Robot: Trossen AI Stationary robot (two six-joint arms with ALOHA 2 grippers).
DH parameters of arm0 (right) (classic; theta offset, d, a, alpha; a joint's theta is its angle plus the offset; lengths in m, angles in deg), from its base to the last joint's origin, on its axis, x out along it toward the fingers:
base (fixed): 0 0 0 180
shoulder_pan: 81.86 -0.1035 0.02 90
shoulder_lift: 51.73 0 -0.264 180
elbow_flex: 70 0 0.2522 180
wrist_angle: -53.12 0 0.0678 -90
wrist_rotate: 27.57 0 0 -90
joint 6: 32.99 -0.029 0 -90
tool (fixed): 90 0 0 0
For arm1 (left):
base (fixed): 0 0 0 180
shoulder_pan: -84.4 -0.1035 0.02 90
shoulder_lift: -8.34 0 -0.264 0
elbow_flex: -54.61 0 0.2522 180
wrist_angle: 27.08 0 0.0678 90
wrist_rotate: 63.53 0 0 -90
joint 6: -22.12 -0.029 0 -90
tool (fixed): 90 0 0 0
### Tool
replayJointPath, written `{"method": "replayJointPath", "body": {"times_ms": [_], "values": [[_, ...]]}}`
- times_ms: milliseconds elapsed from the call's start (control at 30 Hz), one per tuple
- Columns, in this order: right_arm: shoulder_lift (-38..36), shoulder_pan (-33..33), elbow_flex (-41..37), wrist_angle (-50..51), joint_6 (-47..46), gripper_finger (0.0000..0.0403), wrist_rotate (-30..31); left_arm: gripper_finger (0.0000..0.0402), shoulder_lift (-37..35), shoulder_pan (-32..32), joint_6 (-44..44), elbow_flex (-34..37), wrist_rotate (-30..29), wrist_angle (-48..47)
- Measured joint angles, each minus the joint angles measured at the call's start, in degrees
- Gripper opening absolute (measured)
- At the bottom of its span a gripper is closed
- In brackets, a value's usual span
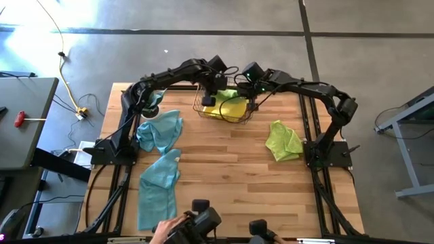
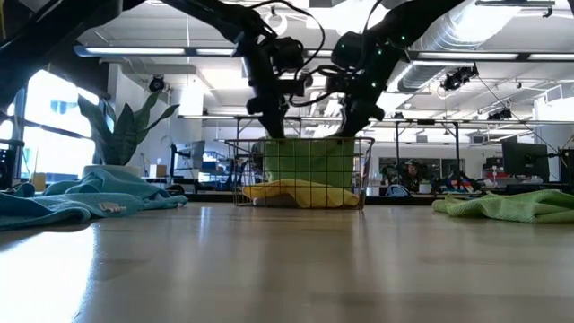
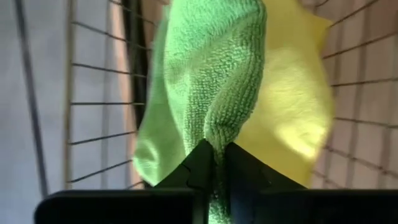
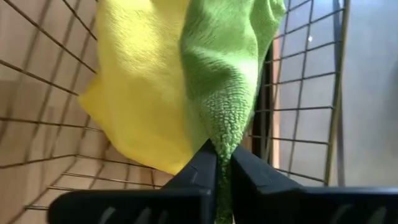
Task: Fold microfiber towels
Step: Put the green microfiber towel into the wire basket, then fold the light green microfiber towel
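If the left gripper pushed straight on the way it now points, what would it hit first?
The left gripper, shut on the lime green towel, points down into the wire basket. Beyond that towel, it would probably meet the yellow towel first; depth is unclear.

A wooden table [image 1: 230,163] carries everything. Near its far edge stands a wire basket [image 1: 224,107]. On the left side lie two teal towels [image 1: 160,130], one nearer the basket, the other [image 1: 157,186] stretched toward the front edge. On the right side, well apart, lies a crumpled lime green towel [image 1: 283,140].
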Motion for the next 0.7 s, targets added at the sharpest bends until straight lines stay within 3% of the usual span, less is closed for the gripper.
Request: {"method": "replayJointPath", "body": {"times_ms": [333, 533, 700], "values": [[0.0, -1.2, 0.0, 3.7, -4.8, 0.0128, -5.3, 0.0116, 0.0, 2.8, 4.9, 0.0, -0.2, -5.7], [0.0, -3.1, 0.0, 5.1, -4.9, 0.0142, -5.9, 0.0140, 0.0, 4.3, 4.1, 0.0, 0.5, -13.2], [-0.7, -4.3, 0.0, 7.0, -5.7, 0.0142, -4.5, 0.0141, -0.1, 4.3, 3.8, 0.0, -3.2, -14.1]]}}
